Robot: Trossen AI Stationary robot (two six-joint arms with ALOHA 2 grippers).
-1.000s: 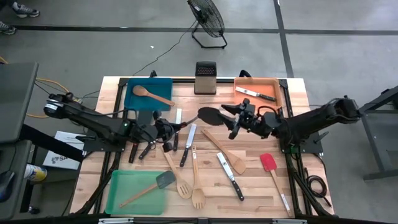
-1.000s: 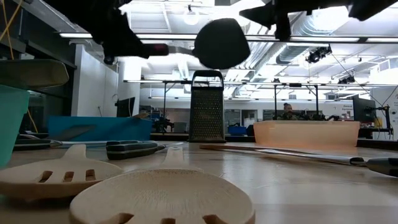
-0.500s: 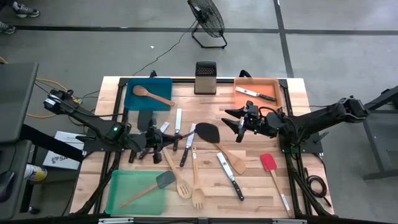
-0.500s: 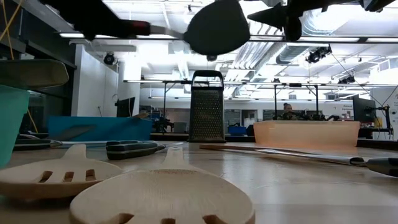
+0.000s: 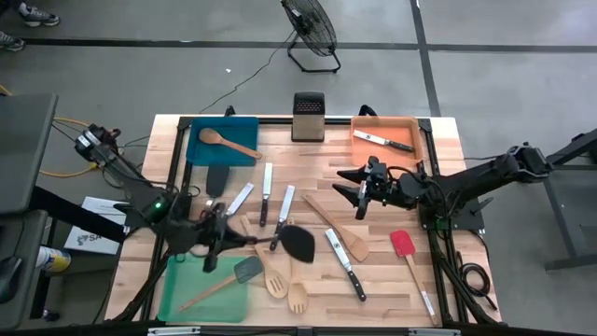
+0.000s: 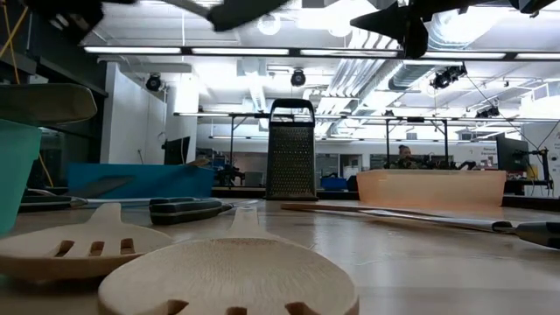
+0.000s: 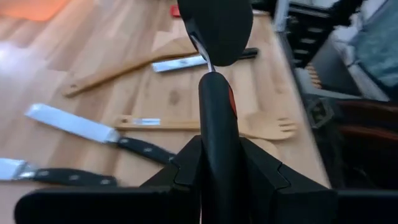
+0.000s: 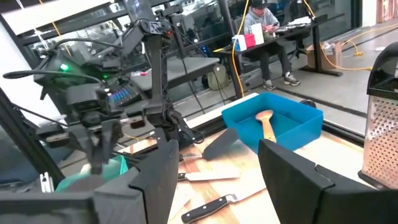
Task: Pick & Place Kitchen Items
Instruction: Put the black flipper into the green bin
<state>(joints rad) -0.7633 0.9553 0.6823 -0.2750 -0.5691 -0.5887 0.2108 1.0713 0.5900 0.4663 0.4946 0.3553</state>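
Left gripper [image 5: 220,239] is clamped on a black spatula [image 5: 297,242], holding it above the table around 7 o'clock; right gripper [image 5: 359,182] hangs empty near 2 o'clock, jaws wide

Knives [image 5: 280,211] and wooden spoons [image 5: 280,271] crowd the middle of the table [image 5: 382,280]; bare wood lies open between the grater [image 5: 308,117] and the orange tray [image 5: 384,140]

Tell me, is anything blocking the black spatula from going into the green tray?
Nothing visible. The left claw holds the black spatula beside the green tray; a grey spatula already lies there.
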